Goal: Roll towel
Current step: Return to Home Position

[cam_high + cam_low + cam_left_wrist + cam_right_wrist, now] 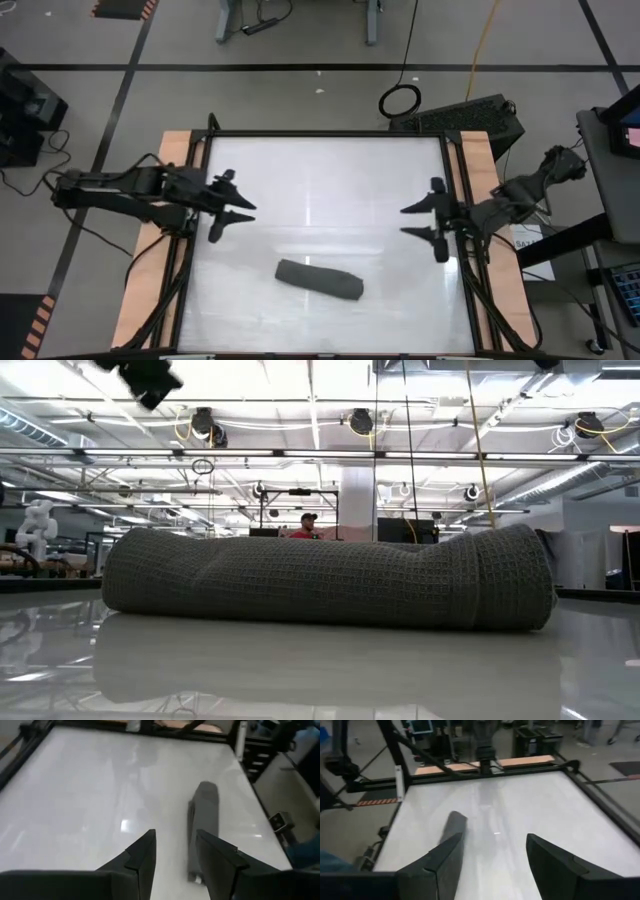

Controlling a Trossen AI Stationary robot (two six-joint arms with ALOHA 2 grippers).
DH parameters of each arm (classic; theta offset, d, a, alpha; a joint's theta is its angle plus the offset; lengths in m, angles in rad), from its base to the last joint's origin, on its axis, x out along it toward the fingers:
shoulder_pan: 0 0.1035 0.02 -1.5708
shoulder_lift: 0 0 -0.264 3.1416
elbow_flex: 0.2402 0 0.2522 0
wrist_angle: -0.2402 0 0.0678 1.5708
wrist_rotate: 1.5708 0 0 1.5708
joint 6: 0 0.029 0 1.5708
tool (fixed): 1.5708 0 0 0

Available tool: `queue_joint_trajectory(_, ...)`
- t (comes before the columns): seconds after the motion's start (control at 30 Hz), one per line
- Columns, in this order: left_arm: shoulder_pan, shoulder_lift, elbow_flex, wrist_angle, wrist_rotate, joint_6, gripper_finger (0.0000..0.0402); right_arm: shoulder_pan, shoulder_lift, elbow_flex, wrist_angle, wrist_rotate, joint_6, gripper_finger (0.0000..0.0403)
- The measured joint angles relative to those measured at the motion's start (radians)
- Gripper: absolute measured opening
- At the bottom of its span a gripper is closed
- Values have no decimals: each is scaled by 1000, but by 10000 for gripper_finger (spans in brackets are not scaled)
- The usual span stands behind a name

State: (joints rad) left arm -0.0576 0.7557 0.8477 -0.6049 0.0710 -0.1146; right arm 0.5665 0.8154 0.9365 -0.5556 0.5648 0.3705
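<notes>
The dark charcoal-grey towel (320, 279) lies rolled up into a long cylinder on the white table, near the middle of its near half, slightly slanted. It fills the low view (330, 588) and shows in the left wrist view (204, 820) and the right wrist view (451, 827). My left gripper (238, 212) is open and empty above the table's left side, away from the roll. My right gripper (418, 221) is open and empty above the table's right side.
The white table top (330, 180) is framed by black rails (455, 200) and wooden side boards (165, 250). Bare table surface lies between the two grippers, far of the roll. A person (308, 526) stands far off in the room behind the table.
</notes>
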Motion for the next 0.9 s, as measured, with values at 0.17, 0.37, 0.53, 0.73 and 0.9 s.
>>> queue_joint_trajectory(0.17,-1,-151,-192,81,-23,-139,143,15,-99,-78,-15,72,-1,208)
queue_joint_trajectory(0.37,-1,-298,-421,307,-26,-270,143,16,-270,-307,135,116,13,208)
queue_joint_trajectory(0.53,-1,-349,-559,462,-72,-300,143,15,-441,-541,323,145,20,208)
queue_joint_trajectory(0.73,-1,-353,-694,622,-164,-326,143,13,-620,-784,481,148,57,208)
queue_joint_trajectory(0.9,-1,-353,-780,717,-208,-352,143,10,-710,-883,512,148,40,208)
